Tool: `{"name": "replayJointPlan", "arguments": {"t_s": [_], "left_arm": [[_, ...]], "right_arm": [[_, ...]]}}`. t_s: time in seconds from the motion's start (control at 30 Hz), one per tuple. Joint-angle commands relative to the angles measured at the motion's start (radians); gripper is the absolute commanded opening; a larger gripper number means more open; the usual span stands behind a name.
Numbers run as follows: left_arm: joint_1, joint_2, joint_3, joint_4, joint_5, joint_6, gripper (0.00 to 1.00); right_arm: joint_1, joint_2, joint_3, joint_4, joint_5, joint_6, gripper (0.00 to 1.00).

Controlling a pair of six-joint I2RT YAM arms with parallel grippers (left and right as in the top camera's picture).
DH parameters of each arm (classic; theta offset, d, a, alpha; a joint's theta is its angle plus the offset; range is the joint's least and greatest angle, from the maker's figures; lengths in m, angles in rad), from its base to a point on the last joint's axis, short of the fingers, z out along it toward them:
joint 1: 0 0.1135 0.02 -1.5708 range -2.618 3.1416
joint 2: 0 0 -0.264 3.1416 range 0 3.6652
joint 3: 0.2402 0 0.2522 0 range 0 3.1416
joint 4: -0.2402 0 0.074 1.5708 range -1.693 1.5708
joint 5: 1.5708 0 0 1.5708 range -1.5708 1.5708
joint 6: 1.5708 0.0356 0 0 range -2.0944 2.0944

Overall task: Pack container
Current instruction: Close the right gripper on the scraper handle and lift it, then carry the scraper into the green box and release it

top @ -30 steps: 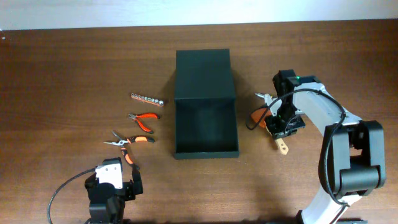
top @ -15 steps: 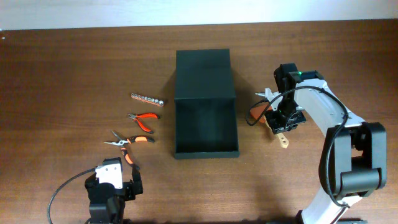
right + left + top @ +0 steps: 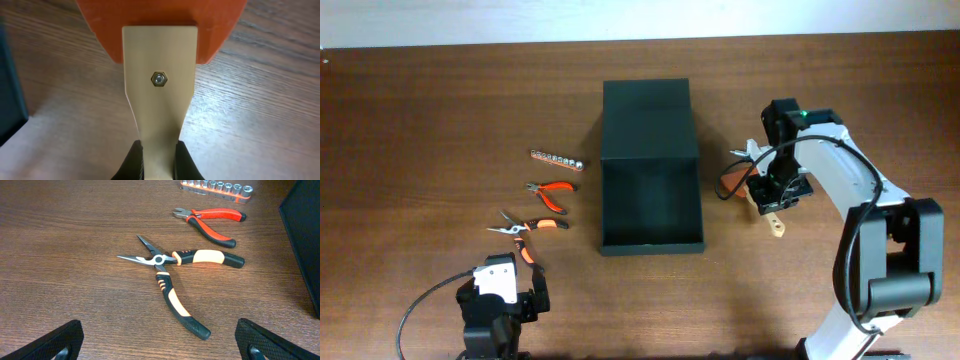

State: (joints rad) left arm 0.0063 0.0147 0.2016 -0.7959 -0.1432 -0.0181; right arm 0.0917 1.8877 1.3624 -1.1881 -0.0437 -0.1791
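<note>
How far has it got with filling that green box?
Barely started. The container lies open and looks empty. The right gripper is shut on a beige-handled orange tool beside it. Left to pack: the needle-nose pliers, red cutters and socket rail; the left gripper is open, near the pliers.

No text, label, brand or number can be read anywhere. The dark green matte square box is plain. The orange rail of silver metal sockets shows no legible marking. The orange tool with a cream plastic shank bears only a hex nut.
</note>
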Motion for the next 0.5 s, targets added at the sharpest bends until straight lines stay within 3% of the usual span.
{"name": "replayJointPlan", "arguments": {"t_s": [0.0,0.27,0.47], "left_arm": [[0.003,-0.01,-0.006,0.002,-0.003,0.019,0.99],[0.003,-0.01,-0.006,0.002,-0.003,0.019,0.99],[0.003,-0.01,-0.006,0.002,-0.003,0.019,0.99]], "right_arm": [[0.007,-0.074,0.082,-0.025,-0.021,0.007,0.06],[0.019,-0.148,0.185,-0.087,-0.064,0.02,0.06],[0.125,-0.202,0.19,-0.103,-0.171,0.021,0.06]]}}
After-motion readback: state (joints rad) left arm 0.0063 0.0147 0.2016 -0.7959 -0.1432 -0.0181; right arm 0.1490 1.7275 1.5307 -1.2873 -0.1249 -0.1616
